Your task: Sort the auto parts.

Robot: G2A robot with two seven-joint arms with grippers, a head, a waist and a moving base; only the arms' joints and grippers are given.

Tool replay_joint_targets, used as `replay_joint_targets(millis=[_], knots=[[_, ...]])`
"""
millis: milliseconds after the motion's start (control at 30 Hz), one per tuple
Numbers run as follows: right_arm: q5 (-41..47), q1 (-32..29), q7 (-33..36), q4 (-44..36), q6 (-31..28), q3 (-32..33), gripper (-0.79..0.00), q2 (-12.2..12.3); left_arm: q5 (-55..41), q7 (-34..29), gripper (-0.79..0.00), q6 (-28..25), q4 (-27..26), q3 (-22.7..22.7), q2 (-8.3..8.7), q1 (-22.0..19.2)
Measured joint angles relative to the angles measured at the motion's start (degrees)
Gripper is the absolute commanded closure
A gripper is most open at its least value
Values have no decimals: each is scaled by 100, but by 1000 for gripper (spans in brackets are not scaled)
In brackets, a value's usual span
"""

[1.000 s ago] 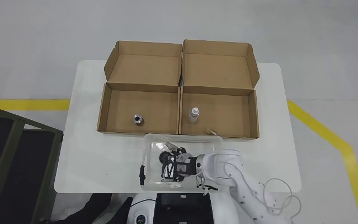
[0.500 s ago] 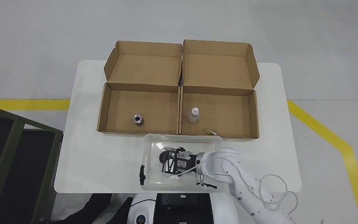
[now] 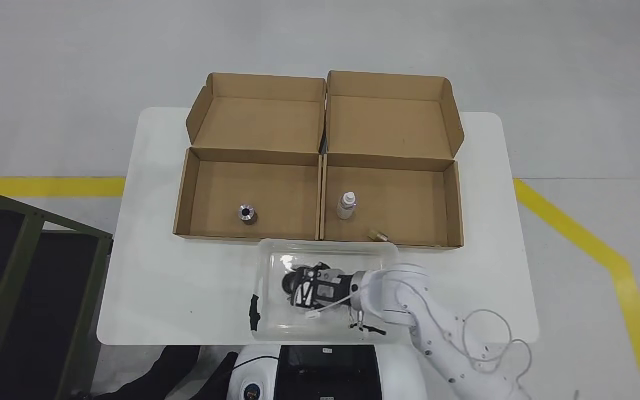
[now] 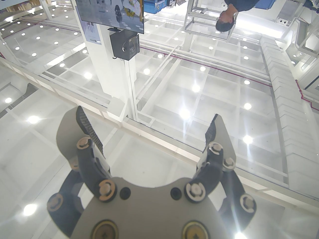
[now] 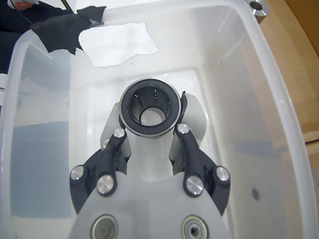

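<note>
The linear bearing [image 5: 150, 110] is inside the clear bin [image 5: 261, 50]. Your right tool [image 5: 151, 115] is clamped across its round outer wall, one finger on each side. From the wrist you look straight down its bore, and its long axis runs roughly across the tool's own line. The bin floor shows through the hole, but you cannot tell whether the bearing is clear of that floor.

From above, the bearing is in the bin's left half. Two cardboard boxes stand on the counter [image 3: 150, 280] just past the bin's far rim. The left box [image 3: 210, 190], which holds a metal collar [image 3: 246, 212], lies almost straight ahead of the bearing. The right box [image 3: 410, 200], with a white part [image 3: 345, 205], lies off to the right.

The next move likely means lifting over that rim. Your left tool [image 4: 148, 125] points up at the ceiling, fingers spread and holding nothing.
</note>
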Motion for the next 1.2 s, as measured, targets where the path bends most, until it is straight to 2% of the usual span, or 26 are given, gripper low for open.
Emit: replay_joint_targets(millis=[33, 267, 667, 1200], knots=[[13, -3, -21, -9, -3, 9, 0, 6, 0, 0, -785, 0, 0, 0, 0, 0], [149, -72, -172, -190, 2, 122, 0, 57, 0, 0, -785, 0, 0, 0, 0, 0], [543, -234, -370, -1061, 44, 359, 0, 147, 0, 0, -785, 0, 0, 0, 0, 0], [559, -318, -1406, -1851, 773, 663, 0, 184, 0, 0, -785, 0, 0, 0, 0, 0]])
